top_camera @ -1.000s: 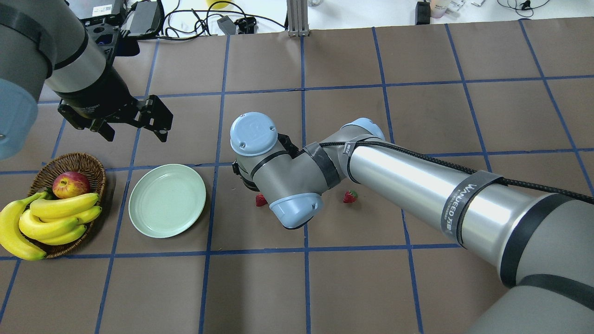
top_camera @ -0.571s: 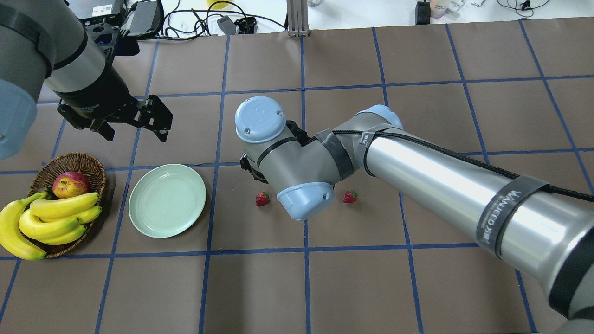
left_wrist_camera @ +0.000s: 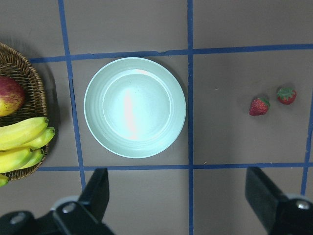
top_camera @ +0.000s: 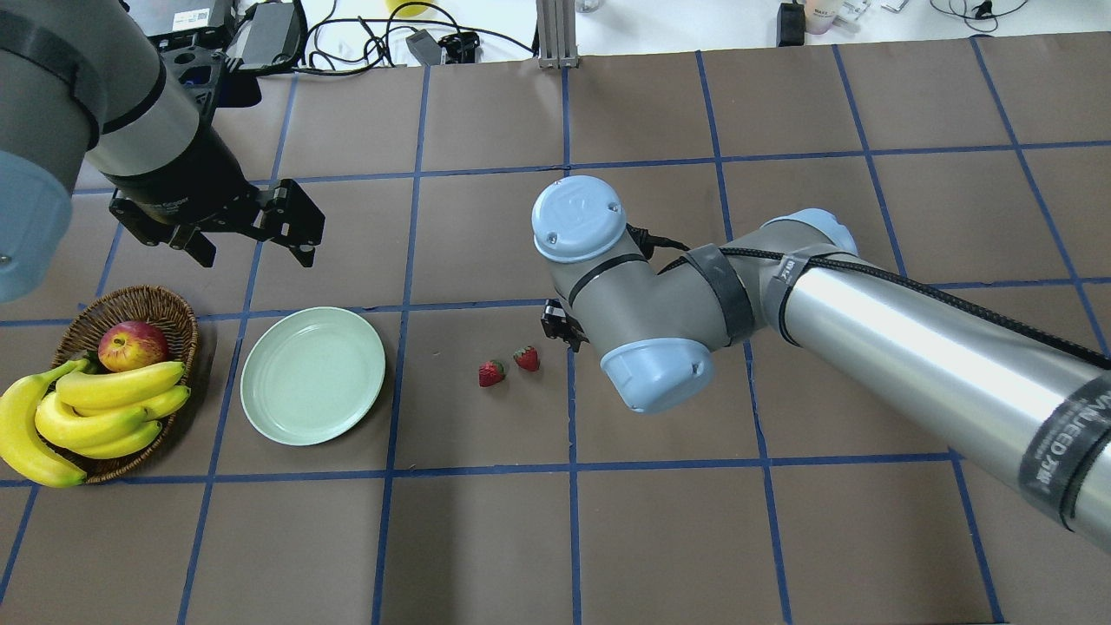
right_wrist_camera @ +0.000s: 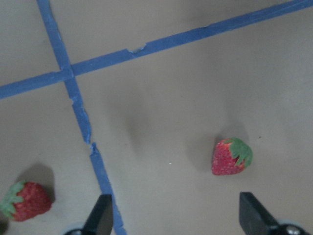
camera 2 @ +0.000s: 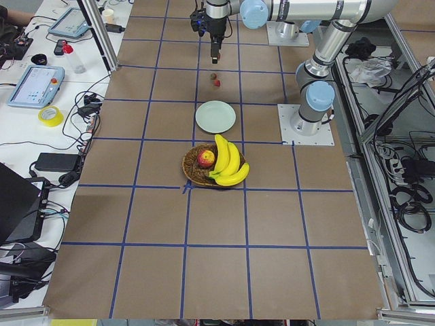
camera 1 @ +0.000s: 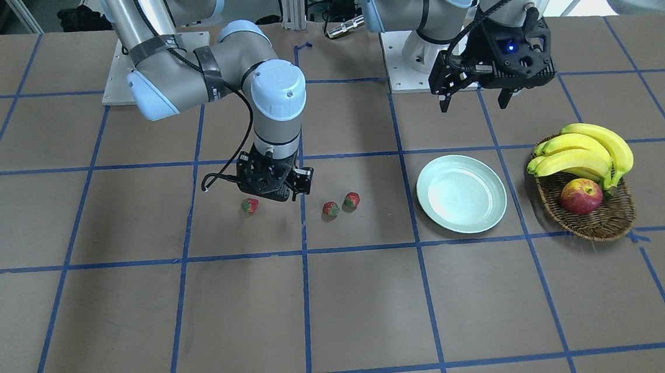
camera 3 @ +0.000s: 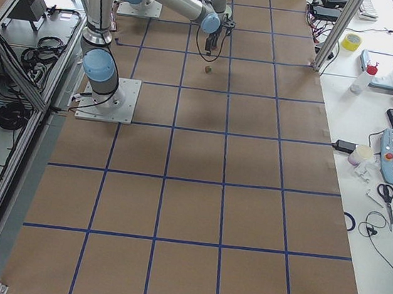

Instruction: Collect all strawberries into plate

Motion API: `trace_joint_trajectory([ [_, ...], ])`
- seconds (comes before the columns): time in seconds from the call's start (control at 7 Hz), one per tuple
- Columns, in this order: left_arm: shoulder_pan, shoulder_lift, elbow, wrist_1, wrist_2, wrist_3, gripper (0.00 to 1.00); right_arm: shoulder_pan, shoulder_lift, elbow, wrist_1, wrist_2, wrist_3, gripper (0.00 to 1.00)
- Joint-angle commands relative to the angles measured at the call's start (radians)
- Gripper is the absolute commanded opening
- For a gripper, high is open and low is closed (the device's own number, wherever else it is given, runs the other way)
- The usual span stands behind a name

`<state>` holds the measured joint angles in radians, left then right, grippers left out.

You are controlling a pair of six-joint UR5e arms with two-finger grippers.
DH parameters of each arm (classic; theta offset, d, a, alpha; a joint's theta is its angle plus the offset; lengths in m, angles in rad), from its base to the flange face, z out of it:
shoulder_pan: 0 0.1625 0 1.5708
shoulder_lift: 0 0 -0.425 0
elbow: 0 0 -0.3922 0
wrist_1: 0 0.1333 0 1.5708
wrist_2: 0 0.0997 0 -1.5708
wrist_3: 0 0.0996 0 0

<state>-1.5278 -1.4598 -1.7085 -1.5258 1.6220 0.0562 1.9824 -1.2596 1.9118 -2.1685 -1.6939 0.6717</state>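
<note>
Strawberries (camera 1: 330, 209) lie loose on the counter (camera 1: 375, 300), all three outside the plate (camera 1: 462, 195), which stands empty well apart from them, next to the basket (camera 1: 599, 229). Two sit just beside each other. The third strawberry (camera 1: 249, 205) lies alone on the other side of the right tool (right_wrist_camera: 173, 209). That tool hangs low over the gap between them, jaws spread wide and holding nothing. The left tool (camera 1: 473, 103) hovers beyond the plate, likewise released and empty. Each berry looks light, small and rounded. It would probably roll if nudged and squirt out of a hard pinch. The best hold would be across the red body at its widest, below the leafy top, closing gently with the fingertips almost at the counter.
</note>
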Motion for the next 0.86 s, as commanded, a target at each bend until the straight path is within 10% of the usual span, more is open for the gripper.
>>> trace_joint_trajectory([
  [0.0, 0.002, -0.001, -0.003, -0.001, 0.001, 0.005, 1.0, -0.062, -0.007, 0.103, -0.104, -0.024, -0.107, 0.9],
  [0.29, 0.002, -0.001, -0.002, 0.001, -0.001, 0.005, 1.0, -0.066, 0.006, 0.167, -0.223, -0.021, -0.123, 0.78],
  [0.71, 0.002, 0.001, -0.002, 0.001, -0.001, 0.008, 1.0, -0.068, 0.02, 0.164, -0.226, -0.024, -0.119, 0.32],
])
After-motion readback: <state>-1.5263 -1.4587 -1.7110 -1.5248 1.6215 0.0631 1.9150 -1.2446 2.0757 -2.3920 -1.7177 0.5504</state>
